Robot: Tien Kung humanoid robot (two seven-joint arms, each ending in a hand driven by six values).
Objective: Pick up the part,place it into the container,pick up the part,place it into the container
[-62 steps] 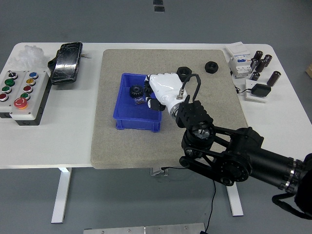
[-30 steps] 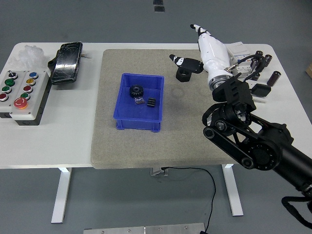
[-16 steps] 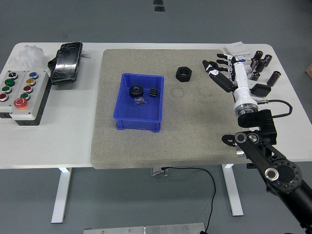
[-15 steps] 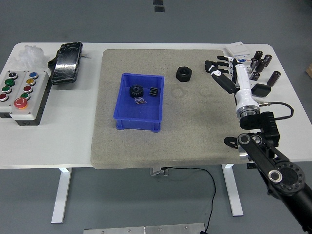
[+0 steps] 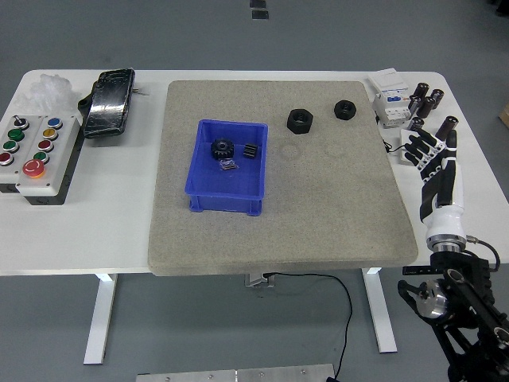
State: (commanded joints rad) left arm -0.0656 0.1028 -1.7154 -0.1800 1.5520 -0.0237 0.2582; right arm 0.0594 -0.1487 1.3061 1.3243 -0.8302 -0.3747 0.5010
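Note:
A blue bin point(image 5: 203, 195) sits on the left half of the grey mat. Inside it lie a black gear point(image 5: 221, 148), a smaller black part point(image 5: 252, 151) and a tiny piece point(image 5: 229, 165). Two black nuts rest on the mat's far side: a larger one point(image 5: 300, 120) and a smaller one point(image 5: 344, 108). My right hand point(image 5: 430, 153) stands off the mat at the table's right edge, white with black-tipped fingers point(image 5: 419, 141) spread, holding nothing. The left hand is out of sight.
A button box point(image 5: 32, 151) and a black device point(image 5: 108, 101) occupy the table's left end, with white fluff point(image 5: 48, 87) behind. At the far right stand a white electrical block point(image 5: 387, 99), several dark capacitors point(image 5: 425, 99) and a small black piece point(image 5: 417, 150) on a white card.
My right hand has left the bin, swung up past the nuts and pulled back to the table's right edge, empty. The small nut, hidden by the hand before, is visible again.

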